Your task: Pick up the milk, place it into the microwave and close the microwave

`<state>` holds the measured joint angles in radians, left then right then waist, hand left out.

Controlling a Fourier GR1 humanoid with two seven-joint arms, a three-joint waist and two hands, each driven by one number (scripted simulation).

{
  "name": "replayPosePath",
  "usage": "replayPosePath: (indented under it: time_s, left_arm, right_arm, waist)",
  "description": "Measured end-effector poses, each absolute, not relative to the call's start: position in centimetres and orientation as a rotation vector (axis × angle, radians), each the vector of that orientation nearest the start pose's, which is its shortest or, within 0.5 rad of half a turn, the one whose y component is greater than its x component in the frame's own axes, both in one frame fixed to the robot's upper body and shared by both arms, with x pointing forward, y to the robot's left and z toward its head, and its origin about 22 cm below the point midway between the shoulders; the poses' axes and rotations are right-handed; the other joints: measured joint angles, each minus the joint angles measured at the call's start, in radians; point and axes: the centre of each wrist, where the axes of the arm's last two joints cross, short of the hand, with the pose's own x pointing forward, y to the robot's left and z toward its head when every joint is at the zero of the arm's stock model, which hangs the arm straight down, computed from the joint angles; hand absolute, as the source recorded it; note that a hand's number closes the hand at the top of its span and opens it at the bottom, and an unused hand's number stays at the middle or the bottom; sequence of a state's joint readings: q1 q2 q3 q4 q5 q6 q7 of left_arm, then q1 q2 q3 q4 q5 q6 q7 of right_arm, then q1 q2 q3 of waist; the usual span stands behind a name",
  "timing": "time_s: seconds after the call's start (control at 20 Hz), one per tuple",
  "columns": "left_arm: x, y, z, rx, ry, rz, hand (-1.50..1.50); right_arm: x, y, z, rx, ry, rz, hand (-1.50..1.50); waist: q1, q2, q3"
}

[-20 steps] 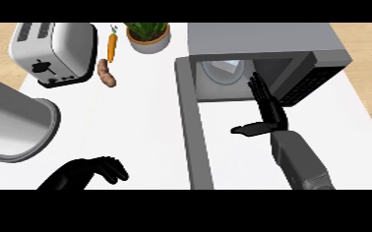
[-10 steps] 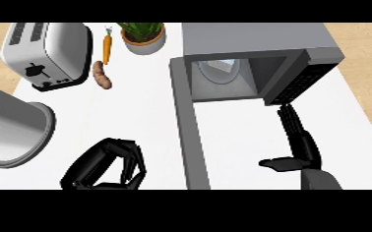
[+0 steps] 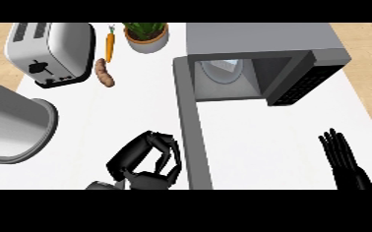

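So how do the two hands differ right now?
The left hand has its fingers curled, low beside the open microwave door; the right hand has straight fingers pointing up, near the lower right edge. The left looks bunched, the right flat. Both are black and hold nothing visible.

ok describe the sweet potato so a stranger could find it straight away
Start at the silver toaster in the counter's far left corner. Just to its right lies the sweet potato, a short, stubby, brownish lump. The carrot just beyond it is thinner, brighter orange and has a green top.
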<state>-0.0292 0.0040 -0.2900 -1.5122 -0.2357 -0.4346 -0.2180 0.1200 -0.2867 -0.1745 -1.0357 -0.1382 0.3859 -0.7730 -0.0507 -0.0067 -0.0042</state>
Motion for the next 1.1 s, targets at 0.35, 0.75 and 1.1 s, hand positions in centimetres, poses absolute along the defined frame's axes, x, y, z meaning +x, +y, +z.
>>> replayPosePath:
  time_s: [0.35,0.75,1.1]
  left_arm:
    - [23.3,10.1,-3.2,-0.535,-1.611,-0.802,1.5]
    - [21.8,4.6,-3.8,-0.526,-1.569,-0.822,1.5]
    - [22.2,2.3,-3.1,-0.409,-1.597,-0.795,1.5]
  right_arm:
    - [12.8,-38.8,-6.4,0.12,-1.811,0.01,-1.5]
    - [13.1,-37.7,-1.4,0.296,-1.87,0.072,-1.5]
    - [14.3,-35.9,2.3,0.443,-1.907,0.161,-1.5]
  waist:
    - [-0.003,0.004,0.001]
    - [-0.019,0.009,0.0]
    - [-0.047,0.017,0.0]
